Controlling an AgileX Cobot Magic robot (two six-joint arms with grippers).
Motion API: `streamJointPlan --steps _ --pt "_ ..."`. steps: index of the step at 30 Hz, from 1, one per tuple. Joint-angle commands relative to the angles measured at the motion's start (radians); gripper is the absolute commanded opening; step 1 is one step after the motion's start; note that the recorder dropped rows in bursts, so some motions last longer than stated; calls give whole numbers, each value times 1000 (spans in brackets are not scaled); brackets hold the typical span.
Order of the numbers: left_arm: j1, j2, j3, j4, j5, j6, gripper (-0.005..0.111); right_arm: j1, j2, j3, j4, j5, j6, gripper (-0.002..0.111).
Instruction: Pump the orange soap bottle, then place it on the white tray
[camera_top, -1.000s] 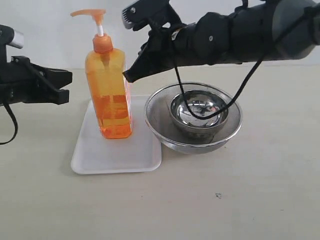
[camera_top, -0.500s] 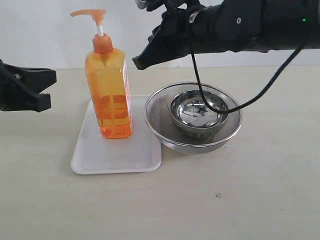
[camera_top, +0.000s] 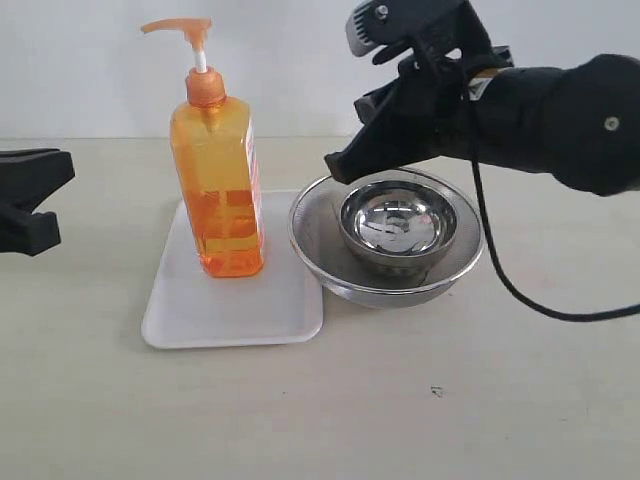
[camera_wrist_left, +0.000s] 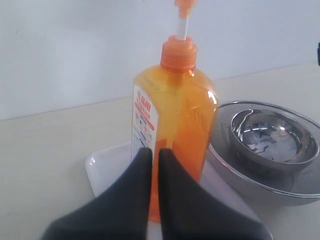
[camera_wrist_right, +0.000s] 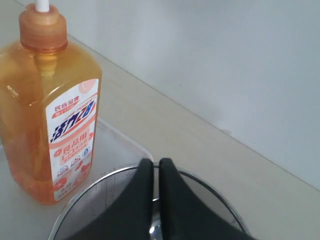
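You have one orange soap bottle (camera_top: 218, 190). It stands upright on the one white tray (camera_top: 235, 315), on the half nearer to the counter's far edge. There are two steel bowls, the small bowl (camera_top: 397, 225) inside the large bowl (camera_top: 320, 255), just beside the tray. Both tools hold nothing. The left tool (camera_wrist_left: 155, 155) has its fingers together, well apart from the bottle. The right tool (camera_top: 334, 172) is also closed, over the large bowl's rim.
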Motion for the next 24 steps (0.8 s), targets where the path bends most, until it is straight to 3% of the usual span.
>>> streamJointPlan --steps 1,14,24 --pt "1 -75 53 -28 4 7 5 -8 -90 73 12 -25 -5 1" --pt "1 -308 135 -42 19 7 5 -8 -292 232 44 -77 -6 1" --pt "1 -381 135 -42 28 7 5 -8 -339 246 66 -45 19 1"
